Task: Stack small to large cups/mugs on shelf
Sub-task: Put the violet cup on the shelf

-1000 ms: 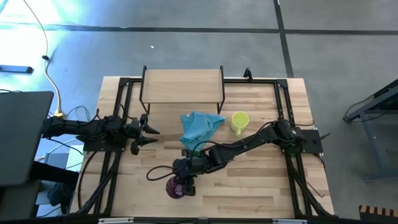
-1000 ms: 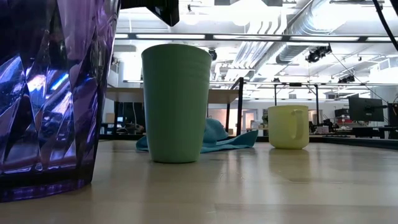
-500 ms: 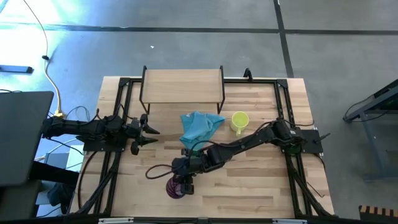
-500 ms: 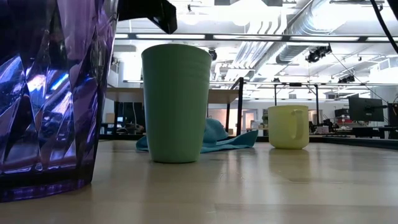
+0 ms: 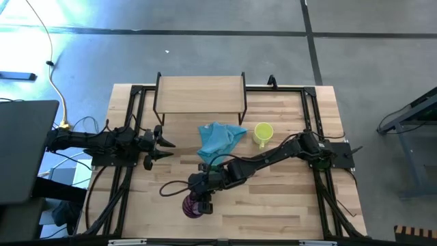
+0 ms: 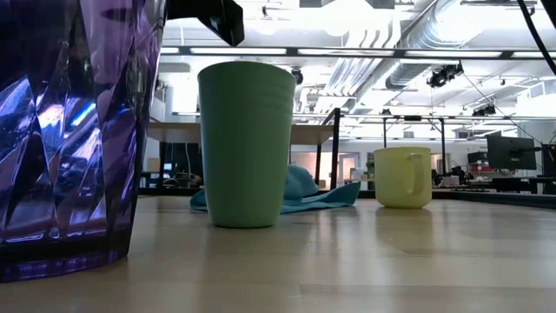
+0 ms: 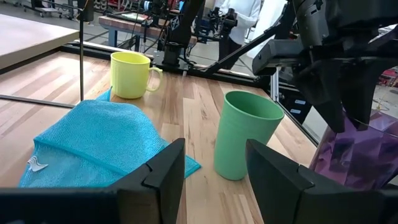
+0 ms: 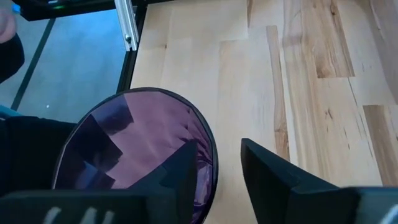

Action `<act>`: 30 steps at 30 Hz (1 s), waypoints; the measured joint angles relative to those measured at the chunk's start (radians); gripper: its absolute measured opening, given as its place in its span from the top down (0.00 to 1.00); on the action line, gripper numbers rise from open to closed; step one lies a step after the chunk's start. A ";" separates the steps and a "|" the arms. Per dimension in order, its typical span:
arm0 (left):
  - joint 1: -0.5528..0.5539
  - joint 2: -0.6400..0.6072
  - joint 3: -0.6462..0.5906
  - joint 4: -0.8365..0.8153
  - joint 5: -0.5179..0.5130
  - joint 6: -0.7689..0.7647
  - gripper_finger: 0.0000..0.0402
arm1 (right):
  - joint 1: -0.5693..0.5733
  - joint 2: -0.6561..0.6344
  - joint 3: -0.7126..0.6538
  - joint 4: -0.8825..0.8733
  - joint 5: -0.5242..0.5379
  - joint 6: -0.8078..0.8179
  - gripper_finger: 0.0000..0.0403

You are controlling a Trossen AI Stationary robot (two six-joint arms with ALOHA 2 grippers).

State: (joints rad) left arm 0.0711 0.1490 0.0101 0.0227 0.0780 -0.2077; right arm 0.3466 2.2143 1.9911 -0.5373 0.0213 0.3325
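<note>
The right hand (image 8: 217, 177) hovers over the purple tumbler (image 8: 134, 155) at the desk's (image 5: 287, 205) near edge, its two fingers parted and straddling the rim, one inside the cup and one outside. It grips nothing yet. To do this well, it should sink so the wall sits deep between the fingers, then close firmly; the faceted sides look slippery, so a shallow pinch risks a tilt on the lift.

The green cup (image 7: 244, 143) stands just beside the tumbler, close enough to be knocked, so lift straight up first. Beyond it lies the blue cloth (image 7: 93, 146), then the yellow mug (image 7: 130, 74). The shelf (image 5: 200, 92) waits bare at the far edge, and the cloth sits between it and the tumbler. The left hand (image 7: 214, 177) rests at the left side, fingers apart, empty.
</note>
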 joint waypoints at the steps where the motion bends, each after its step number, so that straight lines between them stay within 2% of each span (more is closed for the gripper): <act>1: 0.000 0.000 0.000 0.000 0.000 0.000 0.61 | 0.000 0.000 0.000 0.000 -0.001 0.000 0.75; 12: 0.000 0.000 0.000 0.000 0.000 0.000 0.61 | 0.000 0.000 0.000 -0.001 -0.014 -0.001 0.98; 30: 0.000 0.000 0.000 0.000 0.000 -0.004 0.61 | -0.003 0.000 0.000 0.003 -0.014 0.007 0.99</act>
State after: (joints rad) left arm 0.0715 0.1493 0.0101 0.0227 0.0782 -0.2118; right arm 0.3436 2.2140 1.9911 -0.5343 0.0074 0.3397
